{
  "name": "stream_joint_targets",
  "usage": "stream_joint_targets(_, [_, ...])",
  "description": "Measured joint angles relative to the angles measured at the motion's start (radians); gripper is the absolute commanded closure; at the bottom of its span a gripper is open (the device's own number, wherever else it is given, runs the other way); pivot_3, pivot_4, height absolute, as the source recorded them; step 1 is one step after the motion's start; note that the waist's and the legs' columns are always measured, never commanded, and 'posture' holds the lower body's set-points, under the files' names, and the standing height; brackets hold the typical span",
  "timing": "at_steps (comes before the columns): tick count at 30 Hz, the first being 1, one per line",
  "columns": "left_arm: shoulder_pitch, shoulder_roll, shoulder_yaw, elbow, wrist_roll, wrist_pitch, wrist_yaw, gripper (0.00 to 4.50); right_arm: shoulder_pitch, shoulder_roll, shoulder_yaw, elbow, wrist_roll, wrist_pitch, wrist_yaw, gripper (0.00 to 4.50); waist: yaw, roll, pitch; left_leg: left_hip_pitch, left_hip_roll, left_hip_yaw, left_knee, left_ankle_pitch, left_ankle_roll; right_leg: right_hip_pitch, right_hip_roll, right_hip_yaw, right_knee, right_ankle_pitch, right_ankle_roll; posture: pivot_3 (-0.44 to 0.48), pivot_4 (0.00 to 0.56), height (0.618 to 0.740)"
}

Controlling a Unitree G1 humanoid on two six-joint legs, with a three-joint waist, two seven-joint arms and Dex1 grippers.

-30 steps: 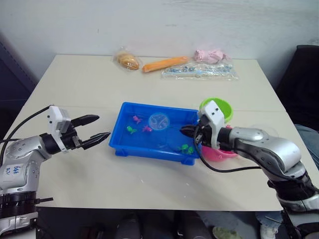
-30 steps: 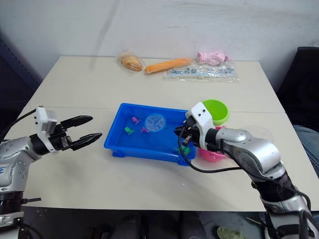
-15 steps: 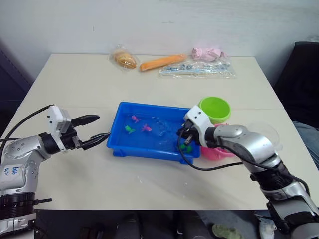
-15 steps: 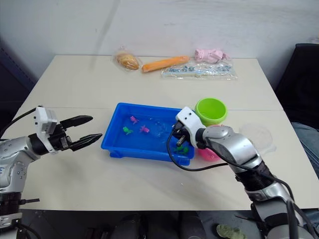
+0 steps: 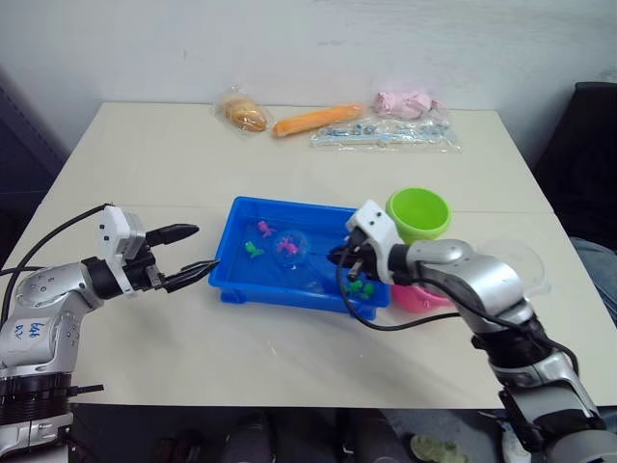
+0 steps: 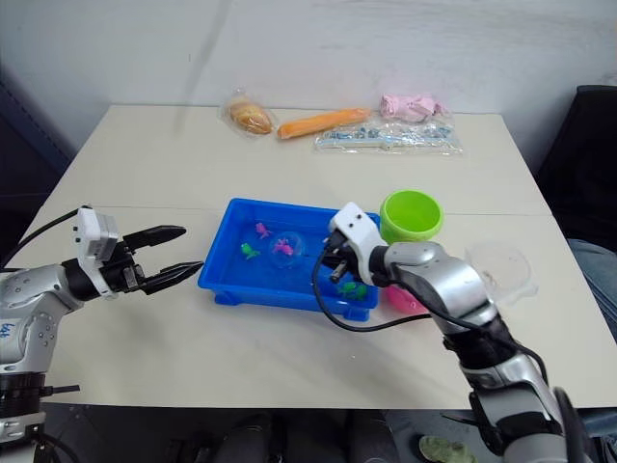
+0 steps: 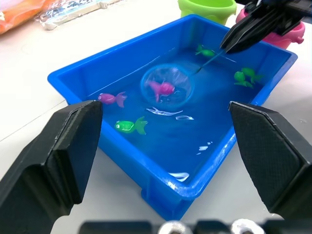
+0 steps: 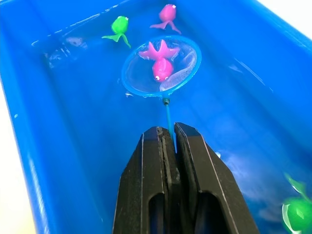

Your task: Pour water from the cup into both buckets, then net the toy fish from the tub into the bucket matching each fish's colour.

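Observation:
The blue tub [image 5: 289, 291] holds water and several toy fish. My right gripper [image 5: 339, 257] is shut on the net's thin handle over the tub's right half. The net's blue hoop [image 8: 161, 66] lies low in the tub with a pink fish [image 8: 161, 69] inside it. Another pink fish [image 8: 167, 12] and a green fish [image 8: 117, 24] float beyond the hoop. More green fish [image 7: 246, 75] sit near the right gripper. The green bucket [image 5: 418, 212] and the pink bucket [image 5: 419, 295] stand right of the tub, the pink one partly behind my right arm. A clear cup [image 6: 501, 272] sits further right. My left gripper [image 5: 204, 248] is open, just left of the tub.
Along the table's far edge lie a bagged bun [image 5: 245, 116], an orange carrot [image 5: 318, 121], a pink toy [image 5: 405, 101] and a clear bag of small items [image 5: 386, 135]. A dark chair [image 5: 590, 145] stands off the table's right side.
My right gripper has moved the net slightly left in the tub, and the hoop is now around a pink fish. The left gripper has held its place, still open.

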Motion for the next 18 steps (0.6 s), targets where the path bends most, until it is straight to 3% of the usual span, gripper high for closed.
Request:
stream_joint_targets(7, [-0.055, -0.029, -0.060, 0.007, 0.000, 0.000, -0.022, 0.05, 0.108, -0.078, -0.157, -0.183, 0.105, 0.050, 0.033, 4.50, 0.001, 0.000, 0.000, 0.000, -0.001, 0.000, 0.000, 0.000, 0.000, 0.000, 0.000, 0.000, 0.000, 0.000, 0.000, 0.000, 0.150, 0.740])
stream_joint_targets(18, [-0.210, -0.054, -0.213, 0.015, -0.014, 0.022, -0.209, 0.05, 0.529, -0.173, -0.587, -0.472, 0.292, 0.018, 0.079, 4.50, 0.005, 0.000, 0.000, 0.001, -0.008, -0.004, -0.001, 0.000, 0.001, 0.004, 0.001, 0.000, -0.007, 0.001, 0.002, 0.000, 0.150, 0.740])
